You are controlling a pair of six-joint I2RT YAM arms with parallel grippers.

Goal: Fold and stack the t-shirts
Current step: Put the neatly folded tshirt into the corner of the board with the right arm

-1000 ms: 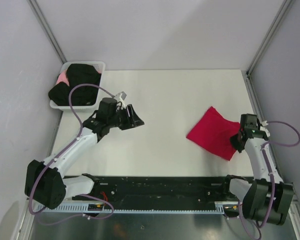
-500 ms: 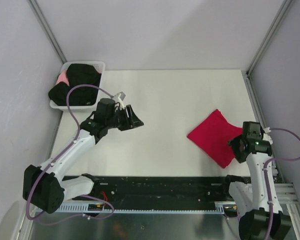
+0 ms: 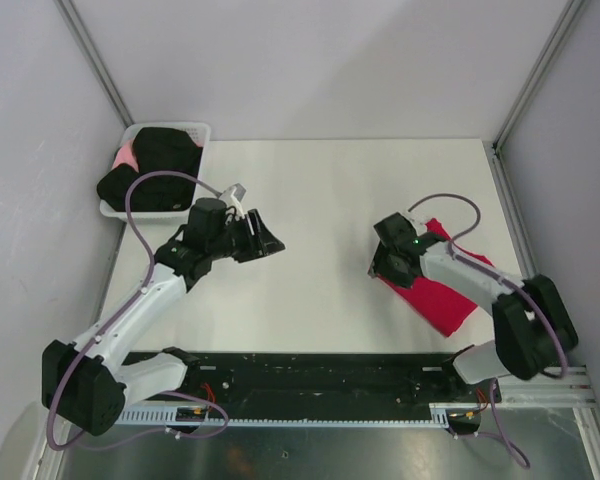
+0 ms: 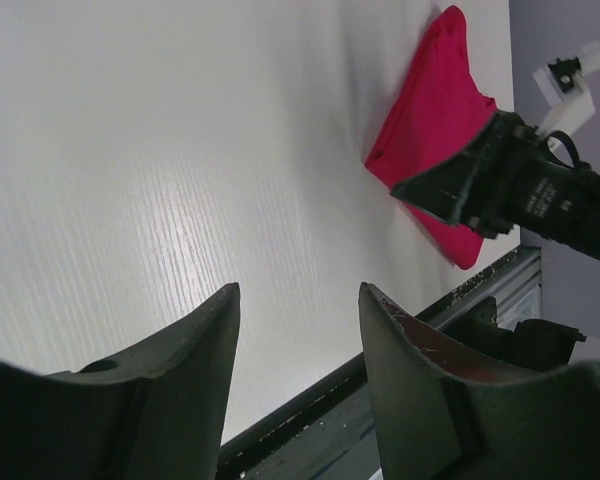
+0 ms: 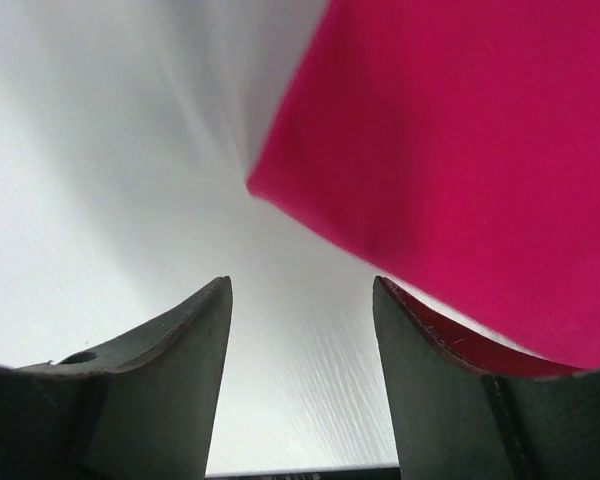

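Observation:
A folded crimson red t-shirt [image 3: 442, 298] lies on the right of the white table [image 3: 320, 190]. My right gripper [image 3: 381, 265] hovers at the shirt's left corner, and its arm reaches across the cloth. In the right wrist view that gripper [image 5: 300, 292] is open, with bare table between the fingers and the red t-shirt [image 5: 460, 150] just ahead and to the right. My left gripper [image 3: 267, 240] is open over mid-table and holds nothing [image 4: 298, 292]; its view shows the red t-shirt [image 4: 430, 110] far off. Black t-shirts [image 3: 158, 165] are heaped in the basket.
The white plastic basket [image 3: 206, 131] stands at the table's back left corner, with a bit of pink cloth [image 3: 127, 155] showing in it. A black rail [image 3: 310, 375] runs along the near edge. Grey walls close in both sides.
My right arm swung from the right side of the red t-shirt across it to its left corner, and its jaws went from shut to open. The left gripper barely shifted.

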